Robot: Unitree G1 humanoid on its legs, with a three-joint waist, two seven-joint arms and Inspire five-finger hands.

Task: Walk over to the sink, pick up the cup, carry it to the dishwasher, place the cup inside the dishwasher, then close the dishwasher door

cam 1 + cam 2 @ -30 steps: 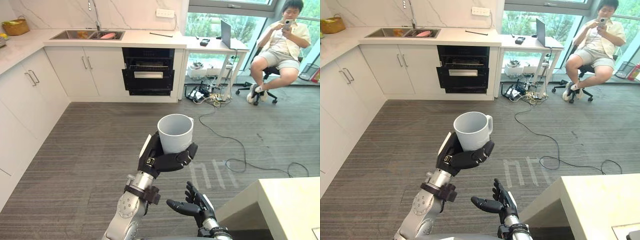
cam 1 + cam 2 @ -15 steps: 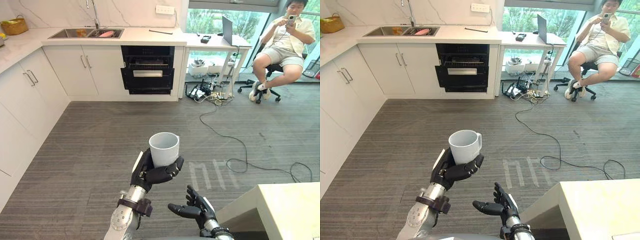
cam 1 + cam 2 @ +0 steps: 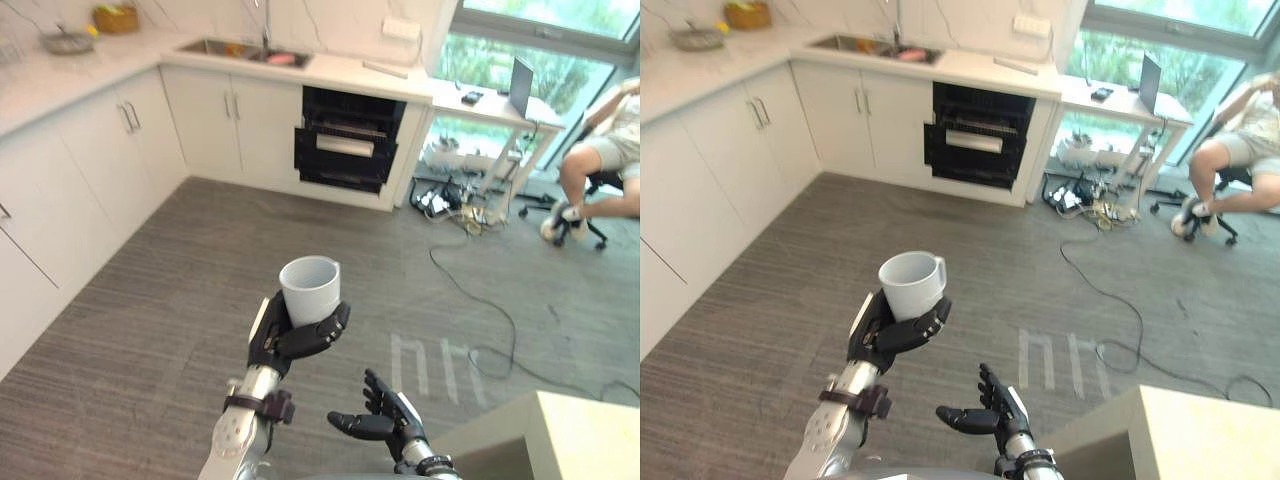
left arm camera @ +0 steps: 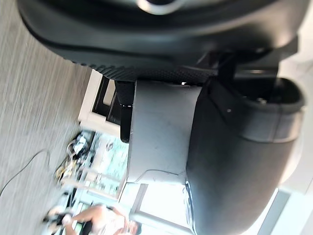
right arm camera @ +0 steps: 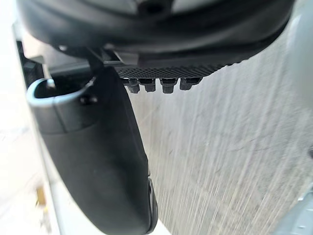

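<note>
A white cup (image 3: pixel 311 289) stands upright in my left hand (image 3: pixel 287 339), whose fingers and thumb curl round its lower half; the left wrist view shows the cup's pale wall (image 4: pixel 159 132) pressed between thumb and fingers. My right hand (image 3: pixel 380 419) hangs low in front of me, palm facing left, fingers relaxed and holding nothing. Across the room the dishwasher (image 3: pixel 347 142) sits under the counter with its dark front open and racks showing. The sink (image 3: pixel 246 50) lies in the counter to its left, with a tap behind it.
White cabinets (image 3: pixel 95 150) line the left side and the back wall. A desk (image 3: pixel 500 110) with a laptop stands right of the dishwasher, cables (image 3: pixel 470 215) trailing over the grey floor. A person on a chair (image 3: pixel 605 165) sits at the far right. A pale table corner (image 3: pixel 570 435) is near my right.
The camera has swung, so the kitchen now sits further right and more of the left cabinets show. The cup stays held in my left hand; the right hand has hardly moved.
</note>
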